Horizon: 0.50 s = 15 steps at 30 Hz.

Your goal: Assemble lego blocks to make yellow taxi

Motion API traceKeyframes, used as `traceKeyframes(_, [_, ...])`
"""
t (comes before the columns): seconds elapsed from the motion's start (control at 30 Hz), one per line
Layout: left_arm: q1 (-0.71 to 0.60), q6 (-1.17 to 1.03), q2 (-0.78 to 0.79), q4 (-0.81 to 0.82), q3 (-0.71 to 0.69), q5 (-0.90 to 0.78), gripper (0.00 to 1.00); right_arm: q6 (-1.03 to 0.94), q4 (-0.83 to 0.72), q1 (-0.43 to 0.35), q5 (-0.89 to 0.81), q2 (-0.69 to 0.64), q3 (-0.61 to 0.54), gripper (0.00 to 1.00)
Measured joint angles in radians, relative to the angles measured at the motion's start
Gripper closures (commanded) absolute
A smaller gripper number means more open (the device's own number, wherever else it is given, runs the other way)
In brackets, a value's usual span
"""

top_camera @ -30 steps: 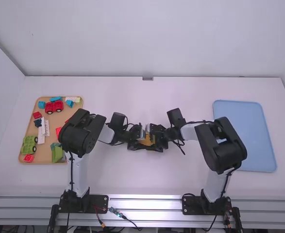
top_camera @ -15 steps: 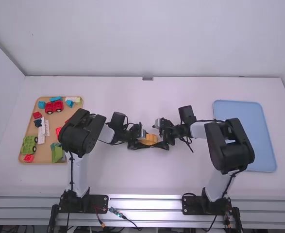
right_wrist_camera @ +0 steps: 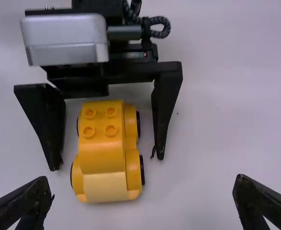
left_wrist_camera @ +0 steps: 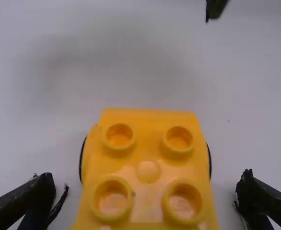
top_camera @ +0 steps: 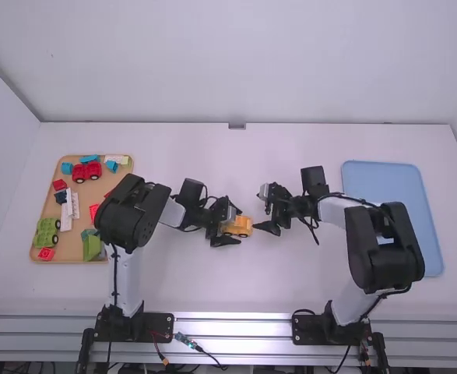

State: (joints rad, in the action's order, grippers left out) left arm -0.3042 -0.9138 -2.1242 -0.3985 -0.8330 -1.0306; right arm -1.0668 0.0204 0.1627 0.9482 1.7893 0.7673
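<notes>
- High view: the yellow taxi (top_camera: 242,226) sits on the white counter (top_camera: 212,156), between the left gripper (top_camera: 235,225) and the right gripper (top_camera: 260,211).
- High view: the right gripper is just beside the taxi, a small gap between them, its fingers (top_camera: 268,227) spread and holding nothing.
- High view: loose blocks (top_camera: 66,214) and small vehicles lie in the tan tray (top_camera: 74,249); the left arm (top_camera: 127,214) overhangs that tray's inner edge. The blue tray (top_camera: 399,181) is well apart from the taxi, partly behind the right arm (top_camera: 364,234), so a carry that way would need the arm to swing aside.
- Left wrist view: this gripper's fingers stand wide open, one on each side of the taxi, counter showing between them and its flanks. Lifting back should be easy if it goes straight.
- Right wrist view: its own fingers are open too, with the taxi beyond them. The left gripper straddles the body; its tips come down near the wheels (right_wrist_camera: 139,124), so a sideways move might nudge it.
- Right wrist view: a studded block (right_wrist_camera: 101,143) and a paler front (right_wrist_camera: 105,187) are on the wheeled base. Assembly looks finished or nearly so; probably only backing off remains, and perhaps setting it in a tray.
</notes>
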Motion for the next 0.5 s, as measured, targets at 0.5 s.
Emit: traceKeyframes(0.5, [0.000,-0.153,0.257,0.665,-0.113,0.271,0.01,0.246,0.530,0.085,-0.013,0.203,-0.159,0.01])
